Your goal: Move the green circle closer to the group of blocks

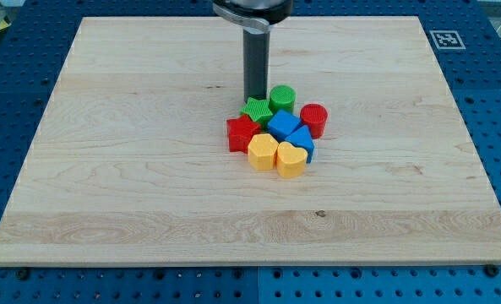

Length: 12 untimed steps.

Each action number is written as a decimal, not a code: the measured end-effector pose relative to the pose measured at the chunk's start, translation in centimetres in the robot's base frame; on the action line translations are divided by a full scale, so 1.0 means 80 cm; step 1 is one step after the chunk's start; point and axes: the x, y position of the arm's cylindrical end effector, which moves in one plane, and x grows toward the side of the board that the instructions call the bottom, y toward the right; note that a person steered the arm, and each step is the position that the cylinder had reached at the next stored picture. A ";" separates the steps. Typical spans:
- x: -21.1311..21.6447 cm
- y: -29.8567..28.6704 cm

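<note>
my tip (255, 97) is down on the wooden board (132, 169), a bit above the middle of the view. i have no gripper, just a straight dark rod, so nothing opens, shuts or holds anything.

the green circle (282, 98) is just beside my tip, on the view's right. it looks like it touches the rod or nearly does, i cannot tell which. it sits right against the group already.

the green star (256, 111) is just below my tip, touching or almost touching it. lower and to the view's left of my tip is the red star (242, 133). lower and to the right are the blue cube (283, 124), another blue block (302, 140) and the red cylinder (313, 120). farthest below my tip are the orange block (263, 152) and the yellow heart (291, 159). all the blocks are packed close together.
</note>
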 end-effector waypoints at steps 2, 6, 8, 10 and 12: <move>-0.014 -0.012; -0.043 0.032; -0.029 0.033; -0.028 0.033; -0.020 0.033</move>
